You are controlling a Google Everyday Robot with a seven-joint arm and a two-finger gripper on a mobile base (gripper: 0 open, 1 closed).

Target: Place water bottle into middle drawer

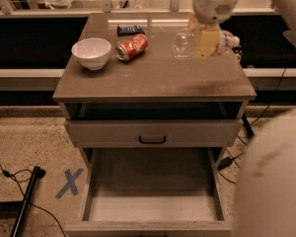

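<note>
The water bottle (181, 44) is clear plastic and is held crosswise above the back right of the cabinet top, its white cap end (230, 40) pointing right. My gripper (207, 42) comes down from the top of the view, and its yellowish fingers are shut around the bottle's middle. The middle drawer (153, 206) is pulled out wide open at the bottom of the view, below and in front of the gripper. Its pale grey floor is bare.
A white bowl (91, 52), an orange soda can (131, 47) on its side and a dark blue packet (129, 29) sit on the cabinet top (153, 78). A shut drawer front with a black handle (152, 139) is above the open drawer. My arm's blurred bulk (274, 181) fills the lower right. A blue X (69, 182) marks the floor.
</note>
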